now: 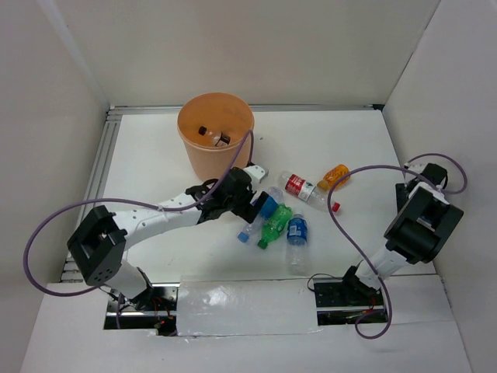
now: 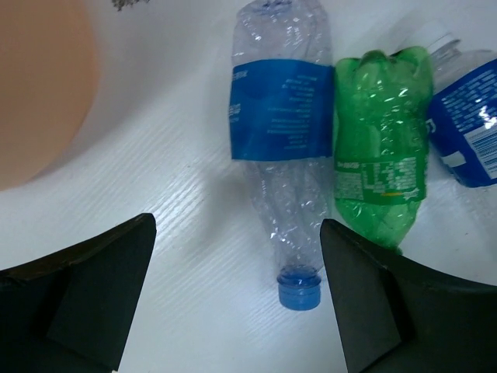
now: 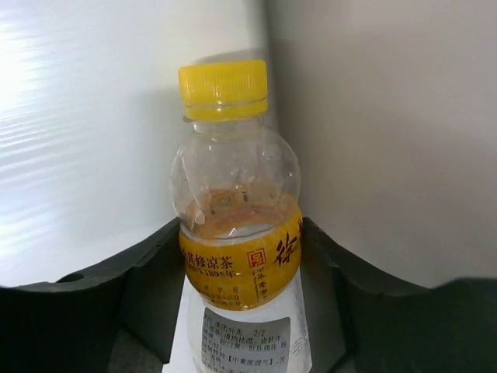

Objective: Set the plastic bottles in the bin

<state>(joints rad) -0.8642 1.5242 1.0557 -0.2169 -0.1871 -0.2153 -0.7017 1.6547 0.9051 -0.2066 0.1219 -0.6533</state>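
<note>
The orange bin (image 1: 216,132) stands at the back; its wall (image 2: 39,93) fills the left wrist view's left edge. A clear bottle with a blue label (image 2: 283,116), a green bottle (image 2: 380,148) and another blue-labelled bottle (image 2: 470,124) lie side by side. My left gripper (image 2: 237,233) is open over them (image 1: 258,206), and the clear bottle's blue cap (image 2: 299,289) lies between its fingers, close to the right one. A red-labelled bottle (image 1: 303,186) and an orange bottle (image 1: 335,176) lie further right. My right gripper (image 3: 241,233) is shut on a yellow-capped, orange-labelled bottle (image 3: 237,179) by the right wall (image 1: 419,172).
White walls enclose the table on three sides. A red cap (image 1: 335,207) is on the red-labelled bottle. A clear bottle with a dark cap sits inside the bin. Purple cables loop from both arms.
</note>
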